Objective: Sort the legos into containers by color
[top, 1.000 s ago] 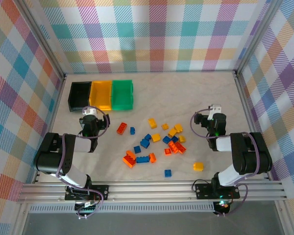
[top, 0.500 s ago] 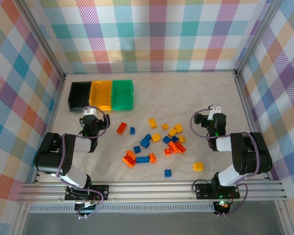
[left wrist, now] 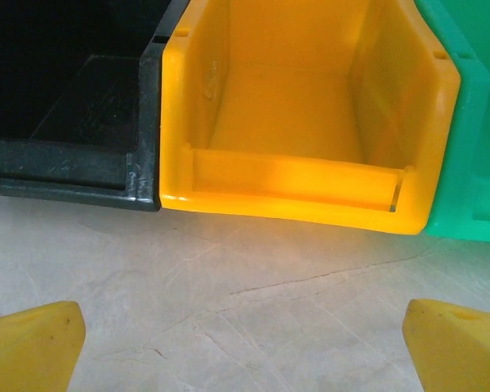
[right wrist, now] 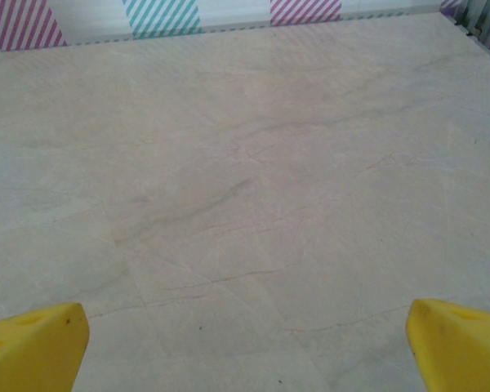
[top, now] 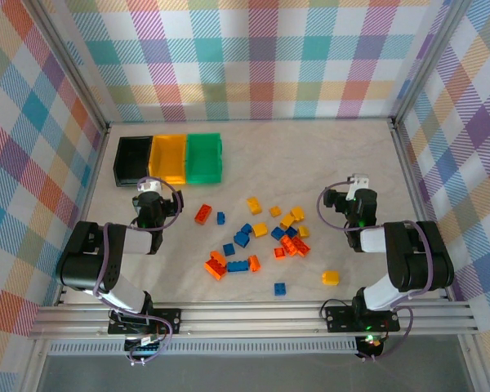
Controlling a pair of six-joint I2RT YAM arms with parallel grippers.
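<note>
SORTING TABLE, SEEN FROM ABOVE: About two dozen legos (top: 253, 241) lie scattered across the lower middle of a marbled table (top: 310, 155), with orange-red, blue and yellow bricks mixed together and none touching either arm. An orange-red brick (top: 202, 214) and a small blue brick (top: 220, 218) mark the left edge of the scatter. A lone yellow brick (top: 331, 278) and a lone blue brick (top: 279, 288) lie apart at its lower right.

The containers (top: 185, 159) stand joined in a row at the upper left of the table. From left to right they are a black bin (top: 133, 158), a yellow-orange bin (top: 168, 158) and a green bin (top: 203, 157).

The left gripper (top: 149, 186) points up the frame from just below the row, near its black and yellow-orange end. Its jaws are spread wide with nothing between them. In its wrist view, two yellow fingertips (left wrist: 33, 347) sit in the bottom corners. The yellow-orange bin is dead ahead with its inner floor bare, the black bin is at upper left and the green bin is at the right edge.

The right gripper (top: 358, 184) sits at the right of the overhead frame, near the scatter's right edge, its jaws likewise wide apart and empty. Its wrist view shows its own yellow tips (right wrist: 33, 347) low in the corners. Beyond them is bare marbled tabletop running up to a striped strip of wall along the top. Plaid walls (top: 261, 57) enclose the table on three sides.
</note>
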